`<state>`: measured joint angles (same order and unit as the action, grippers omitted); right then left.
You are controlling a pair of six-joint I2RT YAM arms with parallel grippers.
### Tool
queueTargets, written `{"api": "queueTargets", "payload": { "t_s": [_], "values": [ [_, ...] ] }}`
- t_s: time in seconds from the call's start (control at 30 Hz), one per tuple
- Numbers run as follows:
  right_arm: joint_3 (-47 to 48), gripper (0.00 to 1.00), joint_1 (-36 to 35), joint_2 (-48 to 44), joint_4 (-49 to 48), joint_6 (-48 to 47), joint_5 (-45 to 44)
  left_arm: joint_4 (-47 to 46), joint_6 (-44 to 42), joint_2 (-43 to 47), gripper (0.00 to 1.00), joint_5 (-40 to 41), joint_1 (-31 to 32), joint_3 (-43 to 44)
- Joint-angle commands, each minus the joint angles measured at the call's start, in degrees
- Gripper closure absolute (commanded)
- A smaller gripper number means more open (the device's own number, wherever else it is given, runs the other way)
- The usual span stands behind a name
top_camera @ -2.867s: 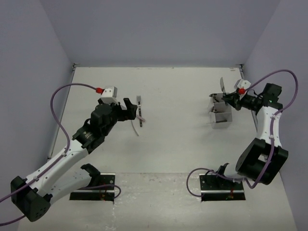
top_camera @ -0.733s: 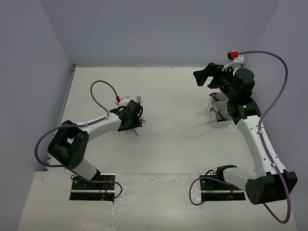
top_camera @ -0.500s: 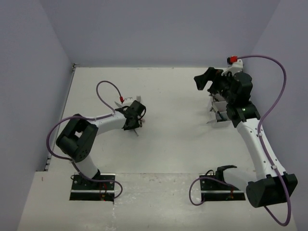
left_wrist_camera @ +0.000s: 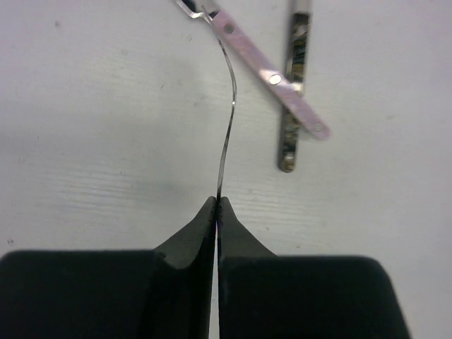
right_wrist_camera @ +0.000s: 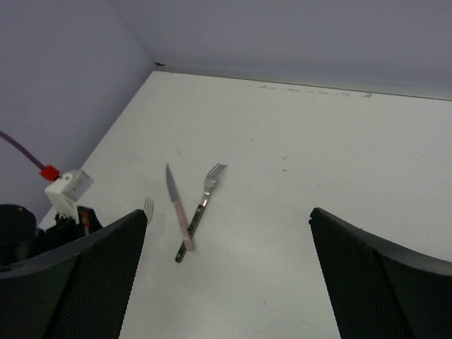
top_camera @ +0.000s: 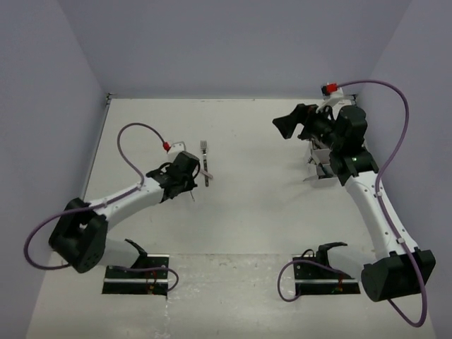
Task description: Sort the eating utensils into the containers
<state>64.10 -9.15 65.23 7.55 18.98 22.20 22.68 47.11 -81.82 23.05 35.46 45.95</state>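
On worktop (top_camera: 247, 205), left claw (left_wrist_camera: 216, 205) pinches slim metal utensil (left_wrist_camera: 227, 120) (beside pink-handled knife (left_wrist_camera: 272, 78)); right claw (right_wrist_camera: 227, 214) gapes wide near containers (top_camera: 318, 171)

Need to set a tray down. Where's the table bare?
Bare: the middle of the table, between the crossed pink knife and dark fork and the containers. Crowded: around the left hand, shut on a thin utensil, and by the containers.

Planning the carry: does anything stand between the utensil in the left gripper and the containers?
Pink-handled knife and dark-handled fork lie crossed just past the held utensil, toward the containers; the right arm hangs over those.
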Motion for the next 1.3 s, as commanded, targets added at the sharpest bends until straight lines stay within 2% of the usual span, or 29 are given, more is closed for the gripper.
{"api": "queueTargets", "payload": {
  "t_s": [0.0, 0.03, 0.13, 0.23, 0.33, 0.47, 0.53, 0.67, 0.77, 0.87, 0.9, 0.97, 1.1, 1.13, 1.2, 1.23, 1.27],
  "values": [
    [-2.4, 0.01, -0.7, 0.2, -9.2, 1.6, 15.3, -10.0, -7.6, 12.9, 1.0, -2.4, 0.8, -2.3],
    [-3.2, 0.01, -0.9, 0.4, -11.0, 2.3, 20.5, -13.2, -9.4, 18.0, 1.0, -4.4, 0.9, -4.5],
    [-7.2, 0.01, -2.2, 1.0, -17.7, 5.6, 26.6, -21.9, -13.4, 24.1, 1.0, -14.1, 0.9, -6.1],
    [-8.6, 0.01, -6.7, 1.6, -21.5, 6.4, 28.8, -30.1, -15.7, 25.8, 1.0, -25.9, 1.1, -6.3],
    [-9.6, 0.01, -12.8, 3.1, -25.6, 8.7, 29.5, -35.3, -18.2, 25.5, 1.0, -32.8, 1.5, -6.1],
    [-12.8, 0.01, -16.8, 4.1, -35.5, 14.9, 25.8, -40.5, -18.2, 24.8, 1.0, -38.4, 1.8, -5.8],
    [-13.8, 0.01, -17.8, 4.8, -36.8, 17.1, 21.8, -43.1, -18.1, 24.5, 1.0, -40.4, 2.0, -5.4],
    [-14.6, 0.14, -19.4, 5.4, -39.1, 19.8, 17.9, -45.2, -17.4, 24.4, 1.0, -41.4, 2.4, -5.0],
    [-14.8, 0.18, -19.9, 5.7, -39.9, 20.5, 15.3, -45.5, -17.5, 24.9, 1.0, -42.2, 2.5, -4.6],
    [-14.1, 0.28, -20.6, 6.3, -40.9, 20.8, 14.1, -45.9, -17.3, 25.0, 1.0, -42.6, 2.6, -4.2],
    [-13.7, 0.38, -20.8, 6.7, -41.1, 20.7, 14.1, -46.1, -17.3, 25.0, 1.0, -43.1, 2.6, -4.1],
    [-13.5, 0.51, -21.3, 7.0, -42.6, 20.9, 14.1, -46.4, -17.0, 24.8, 1.0, -43.1, 2.7, -3.9],
    [-12.4, 0.67, -21.9, 8.6, -42.9, 20.7, 15.9, -46.8, -16.4, 23.6, 1.0, -42.4, 2.7, -3.0],
    [-12.3, 0.76, -22.1, 8.9, -43.2, 20.7, 16.5, -47.5, -16.0, 23.3, 1.0, -42.4, 2.7, -2.7],
    [-12.3, 0.85, -22.1, 9.5, -44.0, 20.7, 17.4, -48.0, -15.9, 22.5, 1.0, -42.6, 2.8, -2.3],
    [-12.2, 1.0, -22.3, 9.5, -44.5, 20.5, 17.9, -48.3, -16.0, 22.3, 1.0, -42.9, 2.8, -2.2],
    [-12.2, 1.0, -22.3, 9.3, -44.7, 19.6, 17.9, -48.3, -16.1, 22.1, 1.0, -42.9, 2.8, -2.0]
  ]
}}
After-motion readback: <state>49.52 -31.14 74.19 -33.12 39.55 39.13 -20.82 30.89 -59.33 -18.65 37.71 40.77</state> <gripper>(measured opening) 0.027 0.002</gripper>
